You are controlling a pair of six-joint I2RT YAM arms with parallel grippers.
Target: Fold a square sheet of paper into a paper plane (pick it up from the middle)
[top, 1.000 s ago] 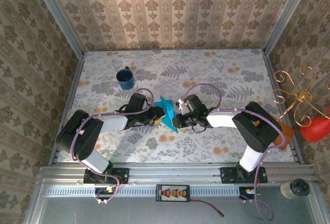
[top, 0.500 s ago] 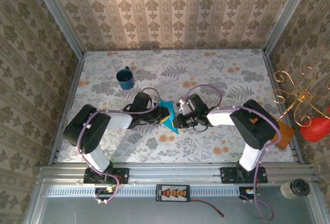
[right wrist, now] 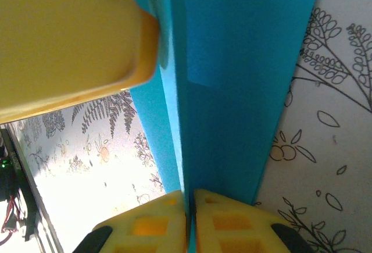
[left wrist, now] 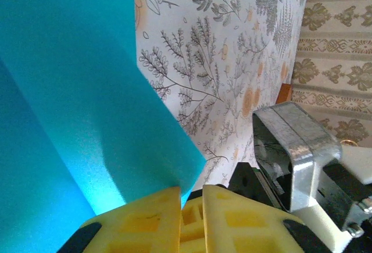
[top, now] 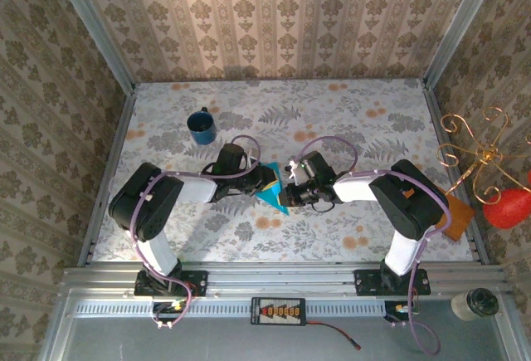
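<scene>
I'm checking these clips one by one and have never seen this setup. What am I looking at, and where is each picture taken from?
Two robot arms, left arm and right arm, are bolted at the near edge of a flowered table. The wide picture looks down from above and behind them. The other two come from a camera on each wrist; the yellow pads are that arm's own fingers. A dark blue mug stands apart. Between the arms is a folded turquoise sheet of paper. The right gripper is pinched shut on it; the left gripper is nearly shut at its edge, grip unclear.
</scene>
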